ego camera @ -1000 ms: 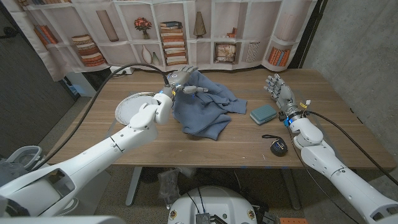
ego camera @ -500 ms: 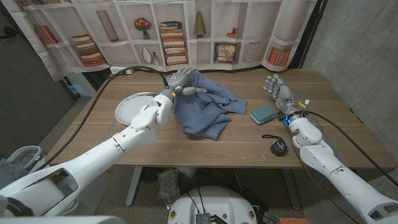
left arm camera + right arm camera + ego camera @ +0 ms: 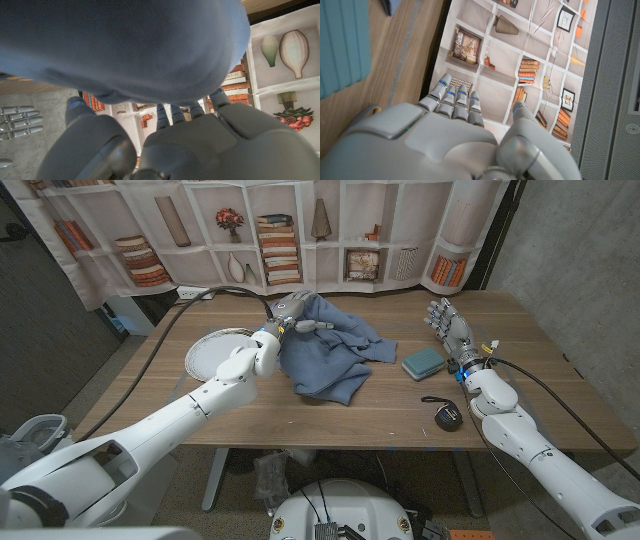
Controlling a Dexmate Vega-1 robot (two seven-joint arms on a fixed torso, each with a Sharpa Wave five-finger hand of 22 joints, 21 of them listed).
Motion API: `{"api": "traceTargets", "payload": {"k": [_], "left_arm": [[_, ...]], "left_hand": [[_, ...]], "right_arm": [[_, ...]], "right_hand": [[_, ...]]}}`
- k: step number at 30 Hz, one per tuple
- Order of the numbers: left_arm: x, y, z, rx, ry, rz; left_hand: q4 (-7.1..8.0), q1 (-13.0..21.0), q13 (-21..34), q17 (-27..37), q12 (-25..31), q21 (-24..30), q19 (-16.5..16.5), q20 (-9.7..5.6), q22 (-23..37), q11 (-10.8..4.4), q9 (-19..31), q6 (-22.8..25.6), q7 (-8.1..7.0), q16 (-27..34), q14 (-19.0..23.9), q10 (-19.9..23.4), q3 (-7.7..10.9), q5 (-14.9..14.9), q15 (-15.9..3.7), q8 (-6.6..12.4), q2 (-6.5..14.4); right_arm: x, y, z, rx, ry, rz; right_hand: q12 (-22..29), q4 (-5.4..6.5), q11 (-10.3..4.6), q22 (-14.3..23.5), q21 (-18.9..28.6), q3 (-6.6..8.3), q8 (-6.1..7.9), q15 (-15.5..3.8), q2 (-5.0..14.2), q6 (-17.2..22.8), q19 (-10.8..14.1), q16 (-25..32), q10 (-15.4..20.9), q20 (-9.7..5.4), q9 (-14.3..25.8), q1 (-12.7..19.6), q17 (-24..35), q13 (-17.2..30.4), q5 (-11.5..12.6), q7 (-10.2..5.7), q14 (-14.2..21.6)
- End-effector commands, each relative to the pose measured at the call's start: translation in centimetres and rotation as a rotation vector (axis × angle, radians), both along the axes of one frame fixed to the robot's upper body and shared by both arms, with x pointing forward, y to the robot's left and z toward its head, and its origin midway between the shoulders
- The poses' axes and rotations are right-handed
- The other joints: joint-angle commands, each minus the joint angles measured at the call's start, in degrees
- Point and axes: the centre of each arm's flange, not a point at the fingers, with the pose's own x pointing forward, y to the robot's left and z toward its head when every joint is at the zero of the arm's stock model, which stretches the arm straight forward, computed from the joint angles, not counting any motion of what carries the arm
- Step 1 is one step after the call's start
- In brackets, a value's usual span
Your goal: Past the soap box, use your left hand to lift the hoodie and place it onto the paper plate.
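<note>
The blue hoodie (image 3: 335,352) lies crumpled on the middle of the table, its far edge bunched up at my left hand (image 3: 291,308). That hand grips the bunched cloth, with fingers curled into it. In the left wrist view the hoodie (image 3: 125,45) hangs over the fingertips of my left hand (image 3: 190,145). The white paper plate (image 3: 212,350) sits to the left of the hoodie, beside my left forearm. The teal soap box (image 3: 423,363) lies right of the hoodie. Just past it my right hand (image 3: 447,326) stands open, fingers up, holding nothing.
A small black device with a cord (image 3: 449,416) lies near the front right, beside my right forearm. A shelf-print backdrop (image 3: 330,230) hangs behind the table's far edge. The right wrist view shows the soap box (image 3: 342,45) beside my right hand (image 3: 445,140).
My left forearm has edged slightly right toward the hoodie, while its hand stays on the bunched cloth. The hoodie, plate, soap box and right hand have not moved.
</note>
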Motion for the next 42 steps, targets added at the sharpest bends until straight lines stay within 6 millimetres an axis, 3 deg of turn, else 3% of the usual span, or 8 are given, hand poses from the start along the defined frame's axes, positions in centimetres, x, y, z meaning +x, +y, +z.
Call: {"api": "traceTargets", "payload": {"k": [1, 23, 42], "left_arm": [[1.0, 0.0, -0.8, -0.018, 0.042, -0.006], [2.0, -0.3, -2.6, -0.033, 0.106, -0.006], [4.1, -1.0, -4.7, -0.014, 0.238, 0.019]], "left_hand": [[-0.2, -0.1, 0.13, 0.19, -0.22, -0.36, -0.85, 0.07, 0.15, -0.22, 0.16, -0.18, -0.38, -0.26, -1.04, -0.24, -0.52, 0.45, -0.6, -0.36, 0.44], [-0.17, 0.41, 0.16, 0.26, -0.58, -0.93, -3.1, 0.06, 0.13, -0.16, 0.2, -1.16, -0.15, -0.4, -2.44, -1.23, -1.06, 1.29, -0.58, -0.78, 1.17], [-0.3, 1.11, 0.18, 0.27, -0.9, -0.92, -4.13, 0.04, 0.16, -0.14, 0.22, -3.17, -0.24, -0.26, -2.63, -2.37, -1.32, 1.86, -0.48, -1.43, 1.59]], "right_arm": [[0.4, 0.4, 0.0, 0.001, 0.0, 0.009], [0.9, 0.8, 0.2, -0.001, 0.003, 0.017], [1.8, 1.0, -0.3, 0.009, 0.027, 0.027]], "right_hand": [[-0.17, -0.32, 0.03, 0.1, -0.15, 0.34, 0.1, 0.0, 0.38, 0.4, 0.73, -0.13, 0.53, -0.08, 0.1, 0.32, 0.18, 0.15, 0.14, -0.19, 0.42], [-0.26, -0.82, -0.17, 0.13, -0.69, 0.54, 0.04, 0.06, 0.63, 0.23, 0.89, -0.2, 0.42, -0.06, 0.1, 1.02, 0.07, 0.16, 0.14, -0.08, 0.43], [-0.29, -0.93, 0.04, 0.15, -1.11, 0.42, 0.04, 0.09, 0.64, 0.2, 0.95, -0.21, 0.43, 0.0, 0.11, 1.03, 0.12, 0.16, 0.05, -0.12, 0.39]]}}
